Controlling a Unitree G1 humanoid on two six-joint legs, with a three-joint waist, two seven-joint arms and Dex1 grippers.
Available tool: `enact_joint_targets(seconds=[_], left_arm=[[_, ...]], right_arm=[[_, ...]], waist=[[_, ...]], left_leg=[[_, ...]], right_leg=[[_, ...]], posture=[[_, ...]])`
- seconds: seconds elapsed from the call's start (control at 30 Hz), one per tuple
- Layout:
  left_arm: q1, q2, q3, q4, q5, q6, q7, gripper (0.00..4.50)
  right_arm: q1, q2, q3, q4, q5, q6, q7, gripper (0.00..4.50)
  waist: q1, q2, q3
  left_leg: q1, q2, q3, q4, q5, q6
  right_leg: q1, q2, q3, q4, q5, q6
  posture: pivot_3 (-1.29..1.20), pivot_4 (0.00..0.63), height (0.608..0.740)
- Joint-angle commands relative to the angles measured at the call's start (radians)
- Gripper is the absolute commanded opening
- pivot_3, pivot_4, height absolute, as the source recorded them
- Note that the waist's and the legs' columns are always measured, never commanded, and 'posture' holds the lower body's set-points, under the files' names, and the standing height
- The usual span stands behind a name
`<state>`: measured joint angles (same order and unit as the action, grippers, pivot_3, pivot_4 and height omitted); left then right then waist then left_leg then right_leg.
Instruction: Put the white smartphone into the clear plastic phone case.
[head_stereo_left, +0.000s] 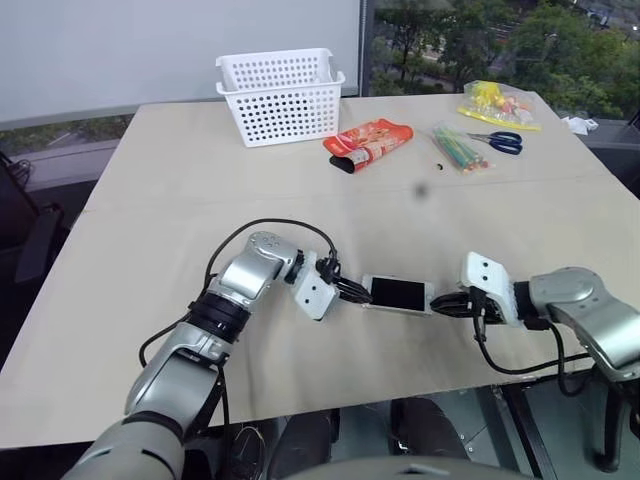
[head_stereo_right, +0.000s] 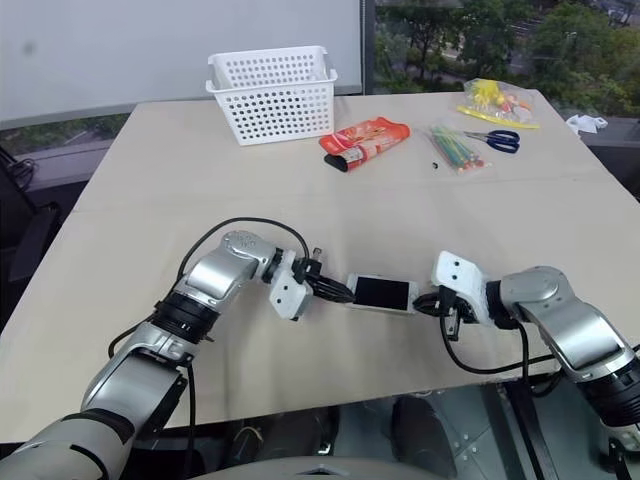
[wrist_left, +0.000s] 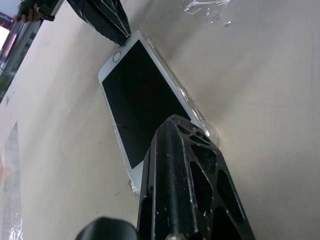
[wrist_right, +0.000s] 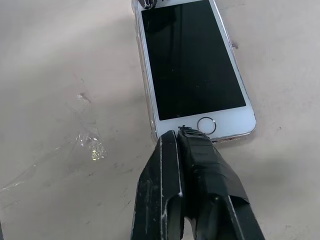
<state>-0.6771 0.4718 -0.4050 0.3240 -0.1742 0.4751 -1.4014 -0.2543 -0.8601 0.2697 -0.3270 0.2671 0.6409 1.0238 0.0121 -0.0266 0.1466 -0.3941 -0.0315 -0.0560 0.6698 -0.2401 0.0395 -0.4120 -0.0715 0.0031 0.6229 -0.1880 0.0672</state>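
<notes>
Beige tabletop (head_stereo_left: 150, 200) held the white smartphone (head_stereo_left: 398, 294) screen-up, seemingly seated in the clear plastic phone case (wrist_left: 192, 105). Both closed grippers bracketed it: left gripper (head_stereo_left: 352, 290) at one end, right gripper (head_stereo_left: 448, 303) touching its home-button end. Pressing evenly inward would likely seat it.

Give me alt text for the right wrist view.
A white smartphone lies screen up on a beige table, a clear plastic phone case edging its sides. The shut right gripper touches its home-button end, with crumpled clear film beside it.
</notes>
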Motion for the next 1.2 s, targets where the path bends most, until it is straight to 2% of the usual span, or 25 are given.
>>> enact_joint_targets(seconds=[0.03,0.63,0.9,1.2], left_arm=[[0.004,0.007,-0.018,0.004,0.025,0.006,0.002,0.00],[-0.031,0.012,0.067,-0.069,-0.040,0.055,0.013,0.00],[-0.076,-0.028,0.130,-0.055,-0.089,0.076,0.043,0.00],[-0.058,-0.045,0.081,-0.052,-0.072,0.069,0.027,0.00]], right_arm=[[0.033,-0.023,0.134,0.047,-0.087,0.099,-0.003,0.04],[-0.047,-0.013,0.254,0.040,-0.136,0.174,0.049,0.04],[-0.070,-0.003,0.249,0.036,-0.140,0.183,0.054,0.04],[-0.090,0.022,0.208,-0.023,-0.103,0.218,0.049,0.04]], waist=[[0.000,0.000,-0.002],[-0.001,-0.003,-0.007],[0.000,-0.003,-0.007],[-0.001,-0.002,-0.006]], left_leg=[[0.000,0.000,0.000,0.000,0.000,0.000],[0.000,0.001,-0.002,-0.001,0.000,0.000],[-0.001,0.001,-0.004,-0.002,0.000,0.000],[-0.002,0.001,-0.004,-0.003,0.000,0.000]], right_leg=[[0.000,0.000,0.000,0.000,0.000,0.000],[0.000,-0.001,-0.002,-0.001,0.000,0.000],[0.000,-0.001,-0.005,-0.003,0.000,0.000],[-0.001,-0.001,-0.005,-0.004,0.000,0.000]], posture=[[0.00,0.150,0.740],[0.00,0.150,0.740],[0.00,0.150,0.740],[0.00,0.150,0.740]])
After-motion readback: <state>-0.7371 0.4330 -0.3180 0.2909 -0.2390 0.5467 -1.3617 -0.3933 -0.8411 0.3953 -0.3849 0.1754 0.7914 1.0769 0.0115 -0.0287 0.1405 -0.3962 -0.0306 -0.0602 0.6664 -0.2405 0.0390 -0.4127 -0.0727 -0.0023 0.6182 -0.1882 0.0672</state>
